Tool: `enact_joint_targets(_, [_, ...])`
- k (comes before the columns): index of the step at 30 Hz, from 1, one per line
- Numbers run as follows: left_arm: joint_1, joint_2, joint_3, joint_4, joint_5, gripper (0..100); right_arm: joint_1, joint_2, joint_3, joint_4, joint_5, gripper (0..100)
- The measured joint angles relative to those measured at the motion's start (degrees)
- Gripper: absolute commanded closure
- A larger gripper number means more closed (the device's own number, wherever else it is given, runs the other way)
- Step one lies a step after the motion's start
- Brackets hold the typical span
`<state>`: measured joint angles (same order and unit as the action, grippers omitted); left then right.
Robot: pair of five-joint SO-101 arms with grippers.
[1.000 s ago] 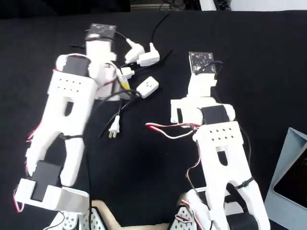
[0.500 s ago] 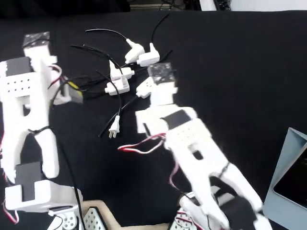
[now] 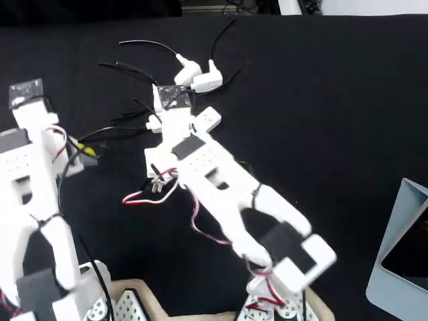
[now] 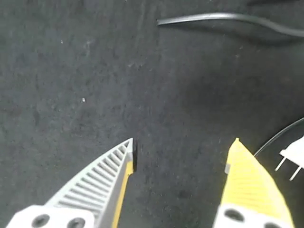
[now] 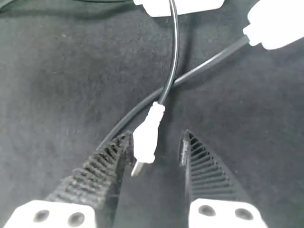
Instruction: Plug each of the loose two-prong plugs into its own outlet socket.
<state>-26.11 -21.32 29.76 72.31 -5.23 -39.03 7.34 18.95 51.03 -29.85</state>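
Right tool [image 5: 156,137] is held partly open and lowered over the black tabletop [image 3: 321,100]. The loose two-prong plug [image 5: 146,140] is set between its black ribbed fingers [image 5: 102,164]. The plug is seen against one finger with a gap left to the other, so nothing is clamped. The plug is laid flat, long axis roughly in line with the fingers, prongs [image 5: 137,169] pointed back toward the tool's base and cord end pointed away. Its black cord [image 5: 173,47] is led off to a white block [image 5: 183,5] at the far side; whether it is joined there cannot be told. It is crossed by a second cord [image 5: 209,59] that ends in a white connector [image 5: 275,23]. In the high view the same plug is found under the right arm's wrist, long axis roughly near-to-far, prongs aimed at the edge where the arm bases stand. An unmated outlet socket [image 3: 207,120] is seen just beside that wrist, and a white pair [image 3: 200,77], touching each other, farther back. Left tool [image 4: 183,141] is spread wide, one grey finger and one yellow, nothing held, over bare cloth apart from the plug on its right and a black cord's end ahead of the fingers. A plug end [image 4: 290,159] with two prongs is shown beyond the yellow finger; which plug it is cannot be told.
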Motion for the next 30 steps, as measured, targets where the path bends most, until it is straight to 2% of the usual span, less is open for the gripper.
enact_joint_targets(7, [-0.3, -5.8, 14.6, -8.6, 2.1, 69, -2.5, 5.2, -2.6, 0.0, -0.5, 84.3])
enact_joint_targets(12, [-0.3, -6.1, 20.7, -14.0, 3.2, 69, -3.0, 5.5, -2.7, 0.0, -0.5, 84.3])
enact_joint_targets(25, [-0.3, -6.1, 26.2, -19.3, 3.3, 69, -3.0, 10.6, -5.5, 0.0, -2.4, 84.3])
enact_joint_targets(30, [-0.3, -6.1, 26.2, -19.3, 3.3, 69, -3.0, 14.2, -10.5, 4.4, -2.6, 86.6])
